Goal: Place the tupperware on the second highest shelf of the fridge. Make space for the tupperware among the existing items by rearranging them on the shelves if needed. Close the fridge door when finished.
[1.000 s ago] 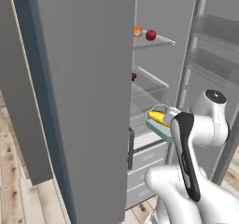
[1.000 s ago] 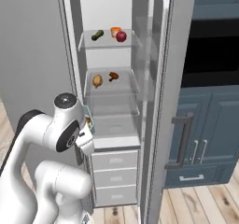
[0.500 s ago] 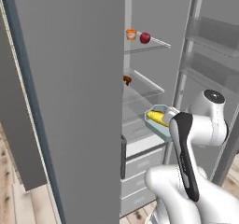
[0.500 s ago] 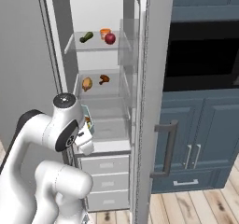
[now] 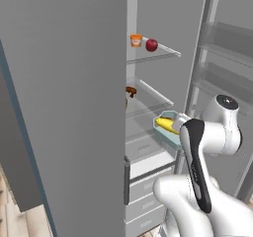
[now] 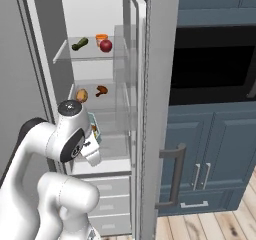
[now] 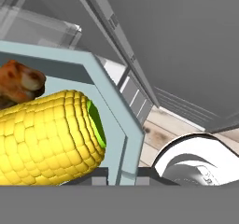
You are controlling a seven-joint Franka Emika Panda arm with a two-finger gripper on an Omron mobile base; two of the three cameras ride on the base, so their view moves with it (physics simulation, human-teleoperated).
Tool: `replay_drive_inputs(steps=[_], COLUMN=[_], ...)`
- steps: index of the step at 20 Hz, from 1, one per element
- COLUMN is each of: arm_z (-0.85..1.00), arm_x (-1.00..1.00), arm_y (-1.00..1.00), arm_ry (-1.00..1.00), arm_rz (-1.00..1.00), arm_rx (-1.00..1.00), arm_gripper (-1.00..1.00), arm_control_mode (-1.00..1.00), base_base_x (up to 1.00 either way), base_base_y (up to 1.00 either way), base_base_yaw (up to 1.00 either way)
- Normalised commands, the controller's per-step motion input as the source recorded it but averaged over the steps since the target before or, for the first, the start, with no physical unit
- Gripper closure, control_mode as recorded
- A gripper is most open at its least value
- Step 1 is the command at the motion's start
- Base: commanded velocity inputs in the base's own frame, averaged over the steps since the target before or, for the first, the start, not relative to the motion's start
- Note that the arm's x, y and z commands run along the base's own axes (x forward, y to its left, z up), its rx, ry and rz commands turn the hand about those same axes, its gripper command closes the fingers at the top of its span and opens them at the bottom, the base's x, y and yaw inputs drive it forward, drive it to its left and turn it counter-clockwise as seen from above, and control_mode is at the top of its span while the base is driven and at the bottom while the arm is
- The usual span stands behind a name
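Before the open fridge [image 6: 45,44] I am carrying the tupperware [image 5: 167,129] toward the shelves, so the step in hand is the delivery itself, with the door-closing not yet begun. My end effector [image 5: 179,125] is clamped on the rim of the tub: in the hand view its wall [image 7: 116,125] is running up from between my finger tips, and the yellow corn cob [image 7: 46,139] inside it is lying at about ten o'clock from them, with a brown piece of food beyond it at eleven o'clock. In the left base view the tub is hanging at nine o'clock of my wrist, just in front of the lower glass shelf and below the level I want. The second highest shelf [image 6: 107,98] is sitting at about twelve o'clock above the tub in the right base view, carrying a brown round lump [image 6: 81,95] and a darker brown piece [image 6: 101,90] toward its left half. The top shelf is holding the orange cup [image 6: 101,39], red apple [image 6: 106,45] and green piece [image 6: 79,44]. I am judging that the next move calls for lifting the tub to clear that shelf's front rim, then sliding it in on the right, where the glass looks free; nudging the lump aside may prove unnecessary.
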Motion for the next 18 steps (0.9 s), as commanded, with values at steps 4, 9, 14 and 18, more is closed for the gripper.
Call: replay_drive_inputs(steps=[4,9,14,18], arm_z=[0.17,0.25,0.05,0.0], arm_x=[0.06,0.63,0.84,0.21], arm_y=[0.0,0.04,0.2,0.18], arm_ry=[-0.24,-0.15,0.04,0.0], arm_rz=[0.0,0.0,-0.06,0.0], arm_rx=[-0.09,-0.06,0.05,0.0], arm_gripper=[1.0,1.0,1.0,1.0], arm_control_mode=[-1.0,-1.0,-1.0,-1.0], base_base_x=[0.0,0.0,0.0,0.0], base_base_y=[0.0,0.0,0.0,0.0], base_base_yaw=[0.0,0.0,0.0,0.0])
